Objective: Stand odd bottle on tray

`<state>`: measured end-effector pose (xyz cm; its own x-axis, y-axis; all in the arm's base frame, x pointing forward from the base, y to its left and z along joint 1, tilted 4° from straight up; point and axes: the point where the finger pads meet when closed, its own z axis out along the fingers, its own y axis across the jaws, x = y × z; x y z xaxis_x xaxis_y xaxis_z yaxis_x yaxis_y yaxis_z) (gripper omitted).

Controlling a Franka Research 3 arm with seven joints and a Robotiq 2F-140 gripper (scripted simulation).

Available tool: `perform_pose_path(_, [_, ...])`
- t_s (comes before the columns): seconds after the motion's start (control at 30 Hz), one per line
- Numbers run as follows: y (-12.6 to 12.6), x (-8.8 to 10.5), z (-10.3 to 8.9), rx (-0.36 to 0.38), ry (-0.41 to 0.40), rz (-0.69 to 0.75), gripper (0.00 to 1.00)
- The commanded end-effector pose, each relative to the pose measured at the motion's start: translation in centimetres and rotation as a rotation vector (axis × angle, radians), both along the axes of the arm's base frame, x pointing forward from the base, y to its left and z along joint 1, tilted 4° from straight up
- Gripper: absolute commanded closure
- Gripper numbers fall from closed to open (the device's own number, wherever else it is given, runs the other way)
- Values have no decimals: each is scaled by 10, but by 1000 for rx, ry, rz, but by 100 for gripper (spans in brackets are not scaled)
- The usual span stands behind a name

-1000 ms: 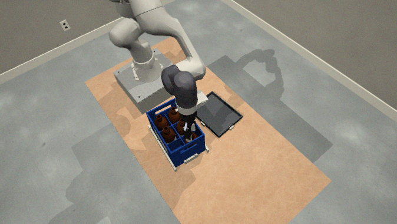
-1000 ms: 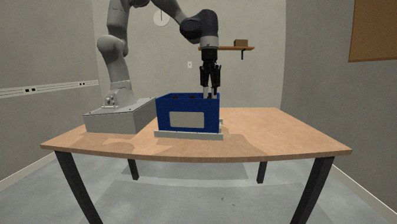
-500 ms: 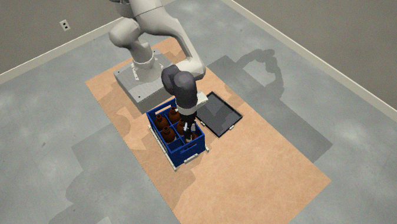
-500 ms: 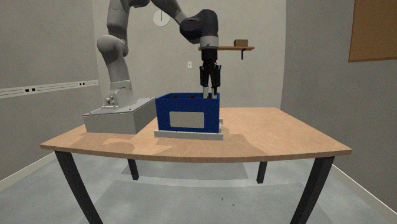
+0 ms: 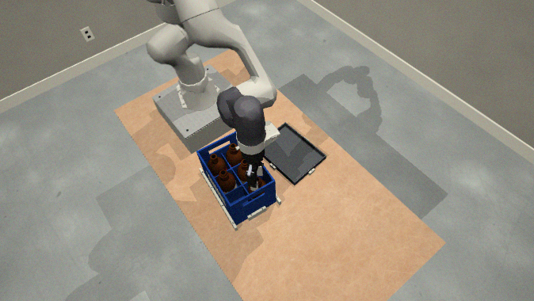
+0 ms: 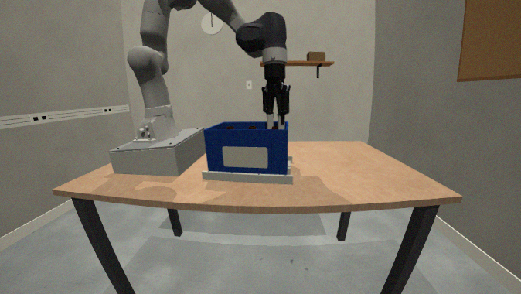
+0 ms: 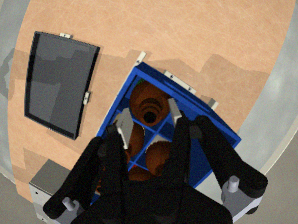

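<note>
Blue crate [image 5: 253, 207] [image 6: 216, 151] [image 7: 190, 102] sits upright and level on the wood-topped table [image 5: 337, 222] [image 6: 328, 186] [image 7: 200, 25], with pale rails [image 5: 218, 198] [image 6: 247, 177] along its foot. Five brown bottles in it, all standing, each in its own compartment of the divider grid. Gripper [image 5: 257, 180] [image 6: 275, 124] [image 7: 150, 112] points straight down over the crate, fingertips dipped just below the rim. Fingers are spread partway, one each side of the neck of the corner bottle [image 7: 149, 102], the one in the tray-side row at the end away from the arm's base [image 5: 170, 106] [image 6: 144, 164] [image 7: 42, 192]. Wrist view shows a gap between each pad and that neck, so nothing pinched. Its mouth lies between the pads, body down in the compartment. Can't tell from these views which neck is the odd one; the differences are too small to read, and the gripper covers part of the crate. Dark tray [image 5: 295, 158] [image 7: 60, 85] lies flat on the table near the crate, apart from it, small pale blocks [image 5: 311, 171] [image 7: 87, 97] at its edges. All five bottles are in the crate, so the tray transfer is not done

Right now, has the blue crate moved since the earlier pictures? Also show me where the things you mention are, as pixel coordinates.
No. The blue crate [image 5: 255, 207] [image 6: 216, 155] [image 7: 190, 102] sits just where it was, still beside the white strip [image 5: 218, 198] [image 6: 247, 177] on the table.
</note>
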<state>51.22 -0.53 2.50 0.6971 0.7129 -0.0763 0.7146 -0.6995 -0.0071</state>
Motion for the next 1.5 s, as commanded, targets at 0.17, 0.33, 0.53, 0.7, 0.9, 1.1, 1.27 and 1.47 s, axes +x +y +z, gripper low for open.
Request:
perform_pose_path(0.17, [0,0,-1,2,0,2,90])
perform_pose_path(0.33, [0,0,-1,2,0,2,90])
perform_pose_path(0.53, [0,0,-1,2,0,2,90])
perform_pose_path(0.7, [0,0,-1,2,0,2,90])
perform_pose_path(0.9, [0,0,-1,2,0,2,90])
perform_pose_path(1.1, [0,0,-1,2,0,2,90])
perform_pose_path(1.27, [0,0,-1,2,0,2,90])
perform_pose_path(1.47, [0,0,-1,2,0,2,90])
